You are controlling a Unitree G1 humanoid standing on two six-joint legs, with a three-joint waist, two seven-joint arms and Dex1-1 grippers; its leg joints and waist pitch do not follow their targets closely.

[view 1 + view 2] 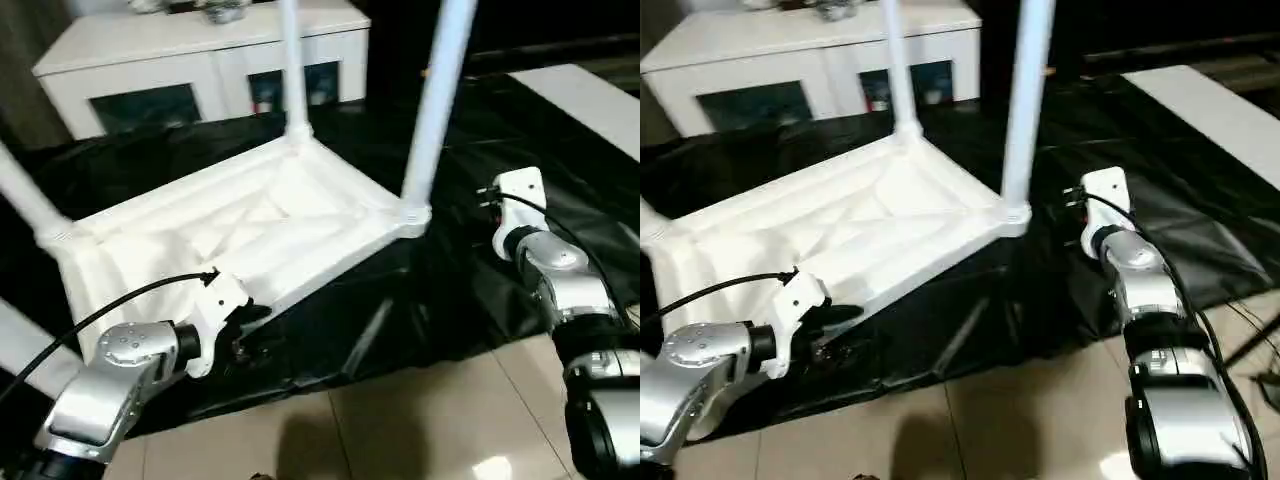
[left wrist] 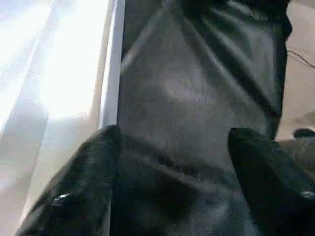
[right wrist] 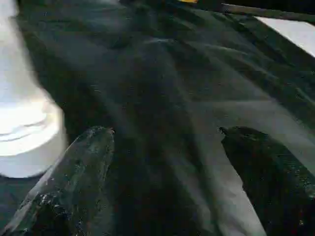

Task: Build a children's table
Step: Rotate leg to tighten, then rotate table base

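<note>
A: Head views give the big picture: tabletop (image 1: 250,235) upside down on the black table (image 1: 470,290), legs (image 1: 436,110) standing up out of all four corner sockets, cabinet (image 1: 200,60) behind the tabletop.

B: Wrist cams add the fingers, though. Left gripper (image 2: 174,162) has its fingers (image 2: 78,187) apart over black cover, tabletop rim just beside them. Right gripper (image 3: 165,162) fingers are spread too, holding nothing, with a leg's base nearby.

A: Yep. Left arm (image 1: 110,385) reaches low at the tabletop's near edge; right arm (image 1: 555,275) is stretched forward, off the tabletop's right corner.
</note>
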